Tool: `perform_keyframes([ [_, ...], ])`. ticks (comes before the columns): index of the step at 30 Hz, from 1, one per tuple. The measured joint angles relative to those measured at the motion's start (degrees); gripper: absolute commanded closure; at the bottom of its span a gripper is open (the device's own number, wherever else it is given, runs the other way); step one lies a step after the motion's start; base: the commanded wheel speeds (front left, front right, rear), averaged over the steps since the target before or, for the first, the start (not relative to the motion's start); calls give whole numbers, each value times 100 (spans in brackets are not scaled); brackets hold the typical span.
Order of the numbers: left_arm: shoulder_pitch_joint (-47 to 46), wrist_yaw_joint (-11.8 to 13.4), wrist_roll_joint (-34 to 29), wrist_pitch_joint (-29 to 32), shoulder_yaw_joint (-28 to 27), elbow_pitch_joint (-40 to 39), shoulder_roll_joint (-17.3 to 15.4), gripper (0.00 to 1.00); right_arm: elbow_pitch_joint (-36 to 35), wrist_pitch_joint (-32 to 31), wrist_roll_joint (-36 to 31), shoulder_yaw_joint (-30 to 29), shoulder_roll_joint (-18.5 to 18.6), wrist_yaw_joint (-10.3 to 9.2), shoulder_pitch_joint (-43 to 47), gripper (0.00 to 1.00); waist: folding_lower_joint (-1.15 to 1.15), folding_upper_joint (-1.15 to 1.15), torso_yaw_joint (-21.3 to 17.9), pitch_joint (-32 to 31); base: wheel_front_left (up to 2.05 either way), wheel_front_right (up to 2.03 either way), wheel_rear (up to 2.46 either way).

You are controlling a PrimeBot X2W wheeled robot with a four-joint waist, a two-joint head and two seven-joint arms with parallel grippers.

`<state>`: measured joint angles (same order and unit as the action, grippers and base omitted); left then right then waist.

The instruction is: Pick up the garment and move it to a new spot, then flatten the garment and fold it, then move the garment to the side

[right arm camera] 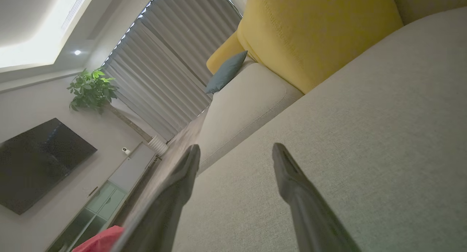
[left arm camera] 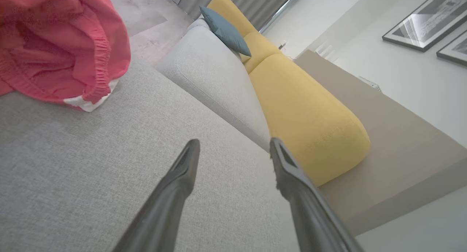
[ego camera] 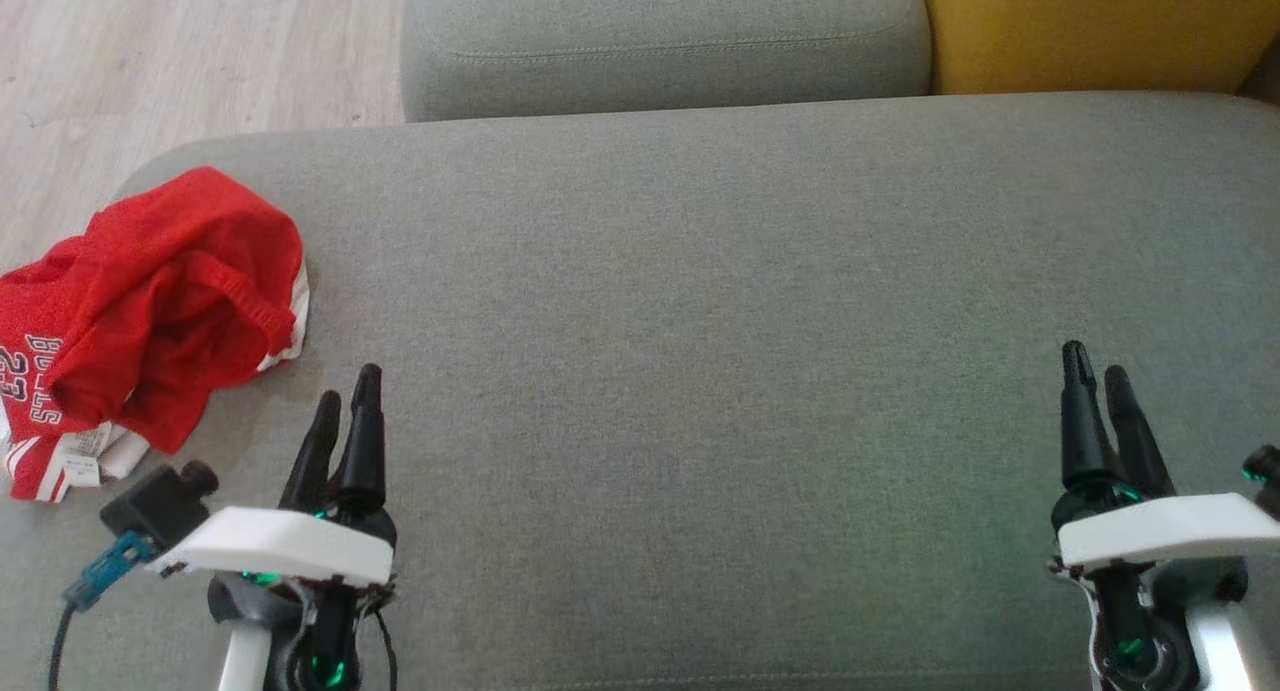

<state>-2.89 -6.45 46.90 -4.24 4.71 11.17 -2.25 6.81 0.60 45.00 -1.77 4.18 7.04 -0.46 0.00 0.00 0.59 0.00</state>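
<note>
Red sports garment [ego camera: 150,301], printed "23" and trimmed in white, is shown crumpled in 1 heap at the left edge of the grey sofa seat [ego camera: 700,321]; it has not yet been lifted. Its long axis is seen to run obliquely, from far-right to near-left in the head view, with an elasticated hem [left arm camera: 104,58] turned toward the seat's middle. The left jaws are held spread wide and empty, just beside the heap's near-right corner and apart from it; the garment lies ahead and to their left. The right jaws, likewise spread and empty, are placed well apart from it, across bare seat. The pick-up is therefore judged to fall to the left arm. Grey back cushion [ego camera: 660,31] and yellow cushion [ego camera: 1080,21] are seen behind.
</note>
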Motion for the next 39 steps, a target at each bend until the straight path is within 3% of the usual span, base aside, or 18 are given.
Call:
perform_keyframes([
  [39, -14, 350, -2729, -654, 383, 94, -113, 0, -276, 250, -2883, 152, -76, 1, 153, 0, 0, 0, 61, 32, 0, 0, 0],
])
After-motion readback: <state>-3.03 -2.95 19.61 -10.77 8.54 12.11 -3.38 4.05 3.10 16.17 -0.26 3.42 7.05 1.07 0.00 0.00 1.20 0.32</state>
